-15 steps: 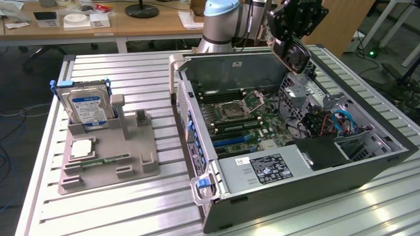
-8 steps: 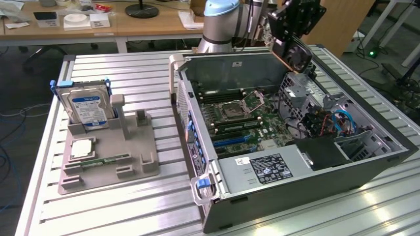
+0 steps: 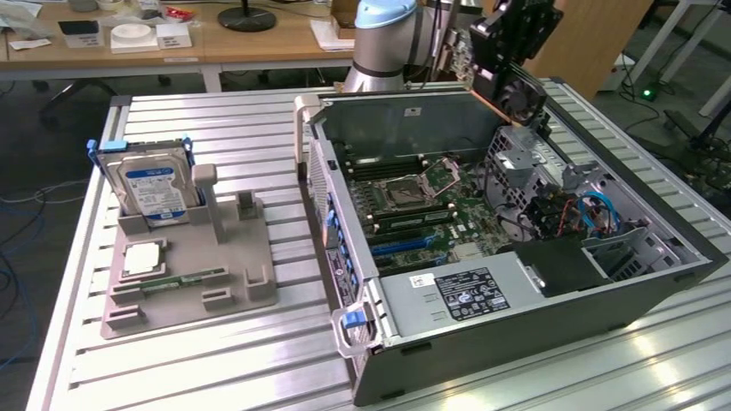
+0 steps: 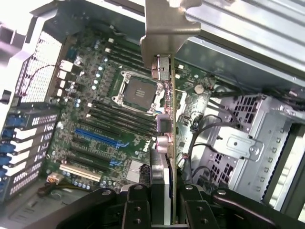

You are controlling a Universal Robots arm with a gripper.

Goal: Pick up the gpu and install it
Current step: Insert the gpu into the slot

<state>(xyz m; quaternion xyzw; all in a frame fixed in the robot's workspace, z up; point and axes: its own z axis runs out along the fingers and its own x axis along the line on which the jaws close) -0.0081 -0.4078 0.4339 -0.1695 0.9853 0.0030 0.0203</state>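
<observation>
My gripper (image 3: 504,60) hangs above the far edge of the open computer case (image 3: 639,287), shut on the gpu (image 3: 522,92). The gpu is a black card with a round fan, held on edge and clear of the case. In the wrist view the gpu (image 4: 167,119) is seen edge-on between my fingers (image 4: 138,207), my gripper (image 4: 164,207) clamped on its near end. Its pale metal bracket (image 4: 162,28) points away from the camera. Beneath the card lies the motherboard (image 4: 95,95) with a blue slot (image 4: 97,138) and the processor socket (image 4: 138,90).
On the exterior view's left, a grey holder (image 3: 228,295) carries a blue-labelled hard drive (image 3: 154,184), a processor chip (image 3: 143,257) and a memory stick (image 3: 183,280). Inside the case are a power supply (image 3: 457,295), a drive cage (image 3: 537,163) and cables (image 3: 594,214). Desks stand behind.
</observation>
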